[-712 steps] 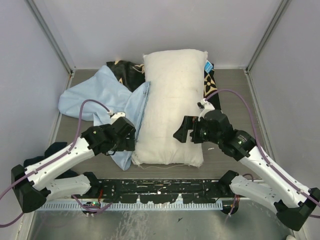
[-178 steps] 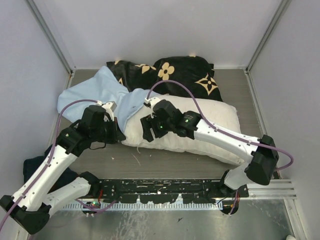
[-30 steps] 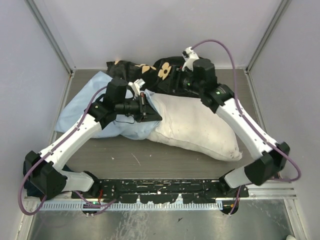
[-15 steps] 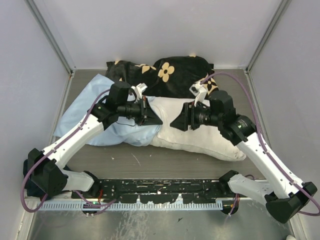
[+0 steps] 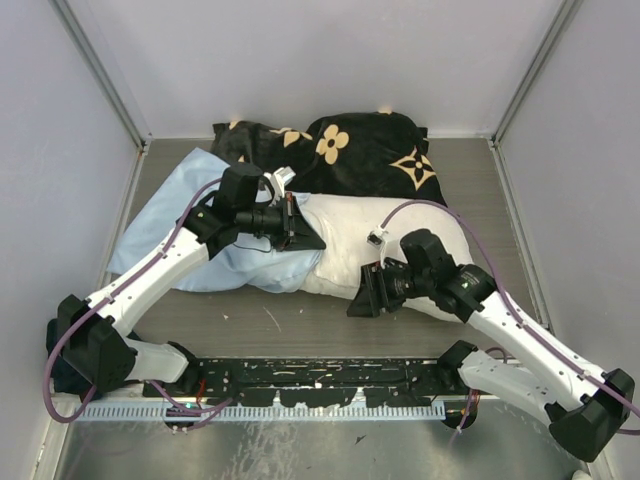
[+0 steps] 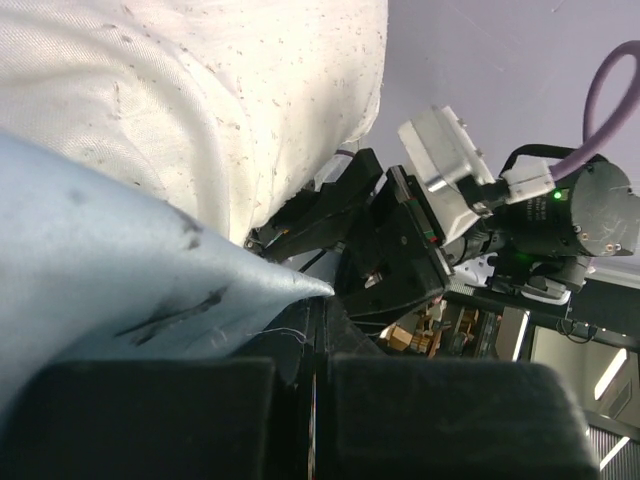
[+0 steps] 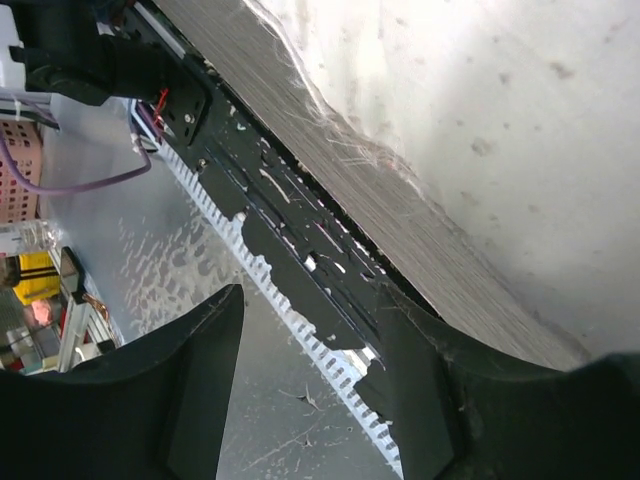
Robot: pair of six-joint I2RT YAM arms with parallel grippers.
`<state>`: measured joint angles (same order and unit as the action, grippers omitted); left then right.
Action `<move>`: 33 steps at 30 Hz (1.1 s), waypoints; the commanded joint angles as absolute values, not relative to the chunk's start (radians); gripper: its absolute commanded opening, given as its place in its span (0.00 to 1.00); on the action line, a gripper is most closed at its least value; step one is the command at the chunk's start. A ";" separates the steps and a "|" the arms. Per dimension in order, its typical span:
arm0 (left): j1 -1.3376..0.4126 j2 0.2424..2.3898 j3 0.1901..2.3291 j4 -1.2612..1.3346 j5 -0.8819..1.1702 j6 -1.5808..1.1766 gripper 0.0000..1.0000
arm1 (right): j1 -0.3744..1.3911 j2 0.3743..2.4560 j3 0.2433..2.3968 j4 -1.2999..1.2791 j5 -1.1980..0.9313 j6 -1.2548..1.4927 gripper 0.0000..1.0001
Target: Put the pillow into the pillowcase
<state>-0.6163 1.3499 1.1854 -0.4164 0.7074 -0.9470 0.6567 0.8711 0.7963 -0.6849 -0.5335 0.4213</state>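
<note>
Most of the cream pillow (image 5: 410, 235) lies bare across the middle of the bench (image 5: 240, 310). Its left end meets the light blue pillowcase (image 5: 160, 235), which spreads out wrinkled toward the left wall. The left hand (image 5: 303, 233) is clamped shut on an edge of the pillowcase, right at that end of the pillow. In the left wrist view the blue cloth is pinched between the fingers and drawn to a taut point, with the speckled pillow just above it. The right hand (image 5: 360, 302) sits low at the pillow's near edge, jaws spread, with nothing between them. A black cloth (image 5: 360, 150) with tan flowers lies behind the pillow, touching its far side.
</note>
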 commanded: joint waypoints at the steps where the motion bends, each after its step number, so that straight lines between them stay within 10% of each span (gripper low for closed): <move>1: -0.621 1.352 1.192 -0.359 0.747 -0.961 0.00 | 0.668 0.860 0.737 -0.628 -0.483 0.466 0.62; 10: -0.621 1.343 1.175 -0.370 0.751 -0.962 0.00 | 0.668 0.964 0.672 -0.387 -0.240 0.632 0.67; 18: -0.621 1.345 1.168 -0.341 0.762 -0.986 0.00 | 0.669 1.050 0.858 -0.402 0.080 0.613 0.01; 33: -0.449 1.425 1.342 -0.220 0.885 -1.126 0.00 | 0.623 1.305 1.478 -0.542 0.166 0.386 0.00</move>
<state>-0.4988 1.3804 1.2461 -0.3061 0.7971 -1.0500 0.6659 1.2411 1.2694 -0.6434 0.1261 0.4744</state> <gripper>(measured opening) 0.006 0.059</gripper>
